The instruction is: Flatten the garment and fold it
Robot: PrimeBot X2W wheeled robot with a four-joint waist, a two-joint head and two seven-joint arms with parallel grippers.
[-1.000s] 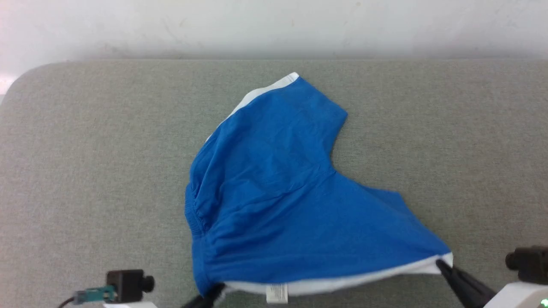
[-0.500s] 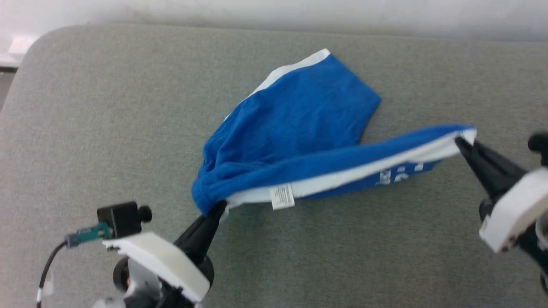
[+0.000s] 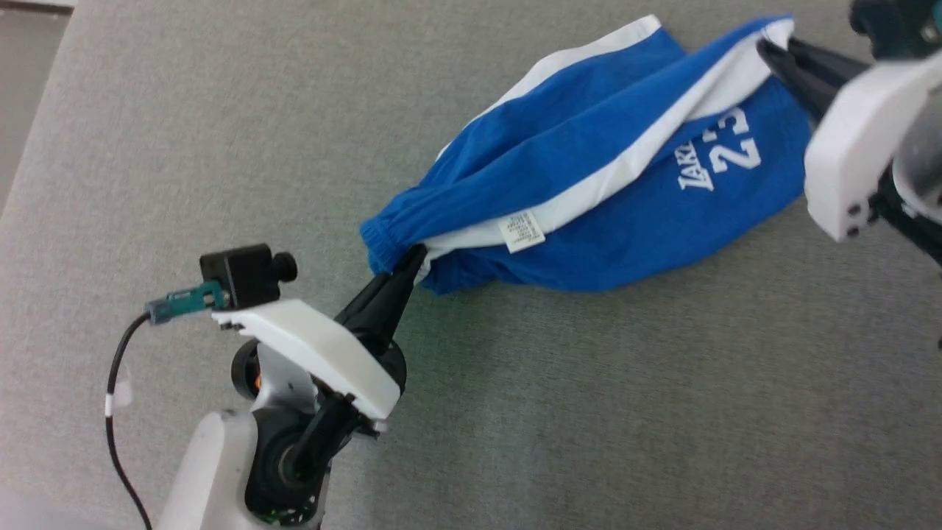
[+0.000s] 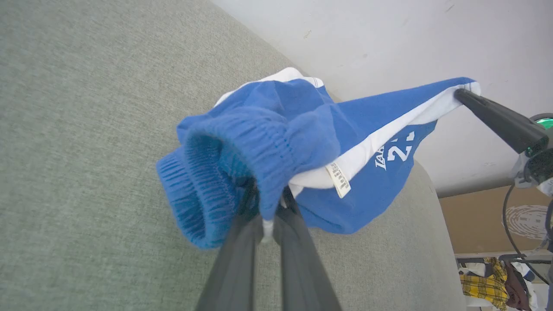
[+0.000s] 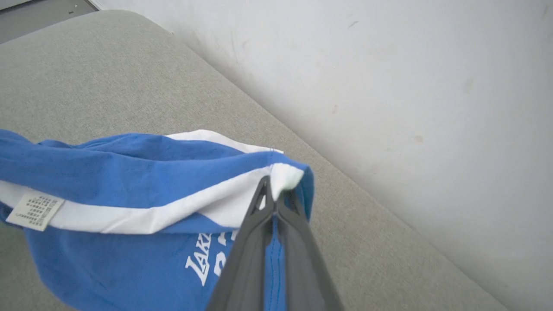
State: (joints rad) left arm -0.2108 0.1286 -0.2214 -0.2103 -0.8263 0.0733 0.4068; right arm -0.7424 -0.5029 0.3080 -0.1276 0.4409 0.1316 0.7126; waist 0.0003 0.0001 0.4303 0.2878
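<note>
The fingers (image 3: 383, 298) of the left gripper (image 3: 412, 256), nearest the camera, are shut tight on the gathered waistband (image 4: 194, 203) of the shorts (image 3: 589, 199), with blue cloth pinched between the tips. From there the shorts are strung out along a white side stripe (image 3: 611, 177), lifted above the grey padded table (image 3: 589, 412), while the loose lower part sags and appears to rest on the padding. A care label (image 3: 521, 230) is seen hanging from the stripe, and beyond it the white lettering with the number 23 (image 3: 736, 147) is turned up towards the head camera. Farther off, the right gripper (image 3: 767, 46) is closed just as tightly on the white hem corner, close to the pale wall (image 5: 389, 65). As for progress, little can be counted as done: the shorts are judged to be gripped at both ends of one side and pulled taut, but they are bunched and not yet laid flat, and no fold has been made. Spreading, smoothing and folding are all left. One pair of shorts is counted, two grippers, two white bands, one label and one printed number.
</note>
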